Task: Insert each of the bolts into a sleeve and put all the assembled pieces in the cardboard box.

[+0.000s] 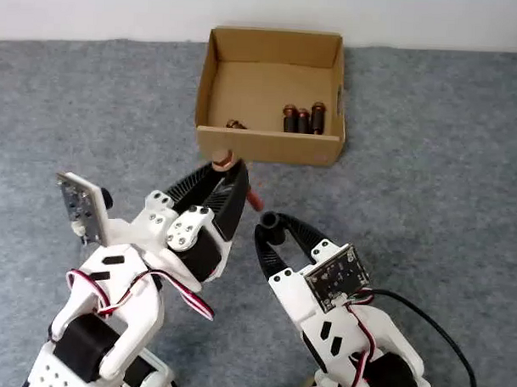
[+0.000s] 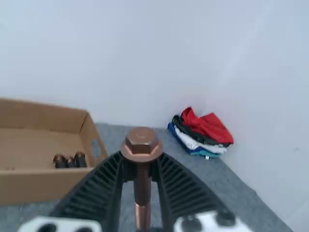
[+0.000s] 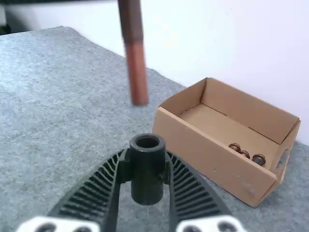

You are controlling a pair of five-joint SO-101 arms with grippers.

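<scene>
High view: left hand clenched on copper hex-head bolt, near cardboard box. Left wrist: shank between fingers. Right wrist: right hand grasping black tubular sleeve, bolt tip near, apart.

Overhead camera, two wrist close-ups, box shared

the right wrist view's edge cuts the bolt short.

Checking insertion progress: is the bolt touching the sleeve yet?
Apart. In the right wrist view, grey carpet shows between the bolt tip and the open mouth of the sleeve held in the right gripper.
</scene>
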